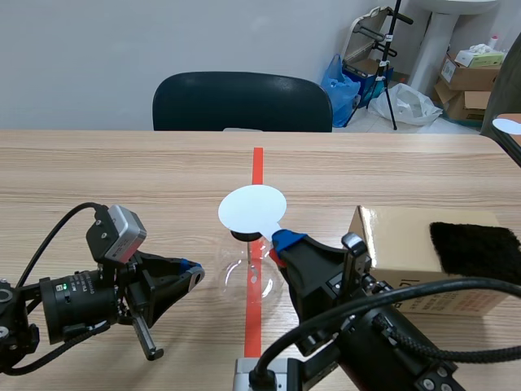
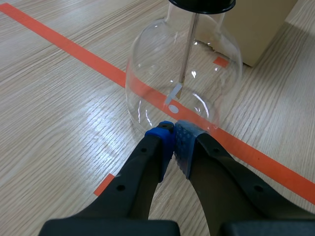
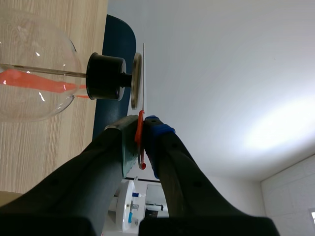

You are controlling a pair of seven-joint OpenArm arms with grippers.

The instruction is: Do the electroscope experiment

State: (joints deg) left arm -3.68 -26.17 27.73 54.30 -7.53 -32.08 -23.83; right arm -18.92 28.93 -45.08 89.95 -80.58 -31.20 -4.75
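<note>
Electroscope [image 1: 248, 277] stands mid-counter [image 1: 122, 179] on the tape line [image 1: 257, 167], between the arms. Right tool [image 1: 286, 240] is clenched on the handle of a white disc [image 1: 252, 209], which lies flat over the electroscope's top. Left tool [image 1: 191, 273] sits low beside it, fingers closed on nothing. Box [image 1: 391, 244] with black fur [image 1: 476, 248] on it is beside the right arm.

Left wrist: pads meet just beside the glass base; contact unclear. Rod [image 2: 189, 49] hangs inside, and the leaf [image 2: 172, 96] at its end is slightly tilted.

Right wrist: red handle [image 3: 141, 142] is pinched between the pads. The disc's edge is just beside the brass plate [image 3: 135, 81] above the stopper [image 3: 104, 77]; can't tell if they touch.

Step, likely: presenting the rubbed disc to the plate. Next move calls for closing that gap squarely, not nudging the glass, and holding steady so the leaf can be read.
</note>
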